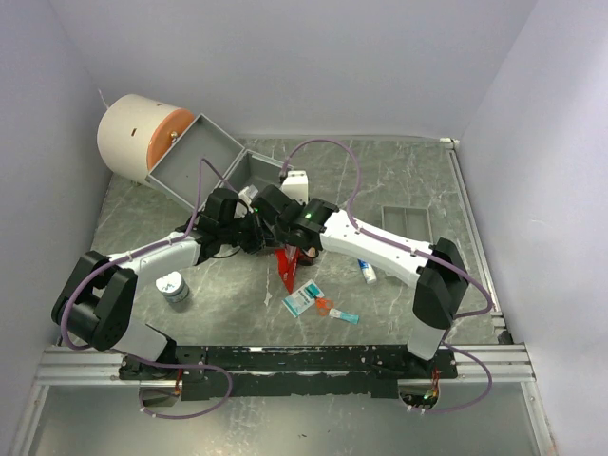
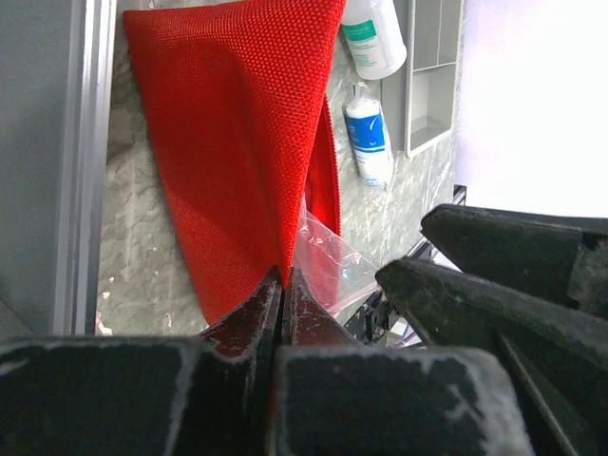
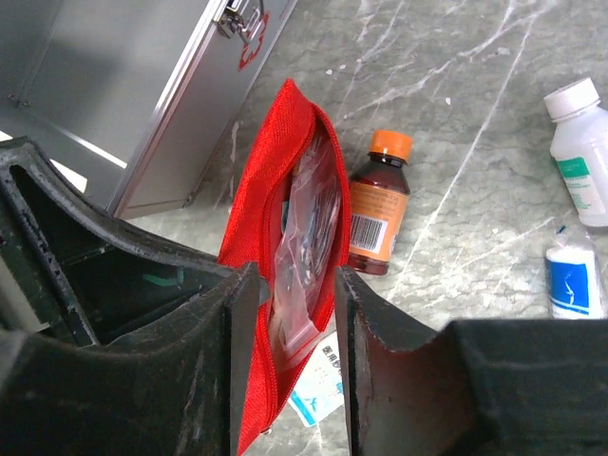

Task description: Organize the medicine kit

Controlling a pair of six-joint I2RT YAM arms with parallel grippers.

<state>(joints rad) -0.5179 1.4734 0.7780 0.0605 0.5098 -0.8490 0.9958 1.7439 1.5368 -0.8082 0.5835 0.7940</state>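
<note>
Left gripper (image 2: 282,285) is pressed together on the mouth's side rim of the red woven fabric pouch (image 2: 237,123), holding it up just in front of the large grey metal case (image 3: 142,85), while the right gripper (image 3: 290,323) stands half spread around the pouch's open mouth, its contact unclear. Because that pinch is only on the rim, the pouch could slip free or the clear plastic bag (image 3: 304,237) spill out if the right fingers tug.

**Red on grey-green marble**

The pouch (image 3: 271,190) is bright red woven fabric. The brown bottle (image 3: 373,211) wears an orange cap. The table (image 1: 380,180) is grey-green, white-veined. The case (image 3: 142,85) is plain grey metal. The drum (image 1: 133,138) is white, orange-faced.
</note>
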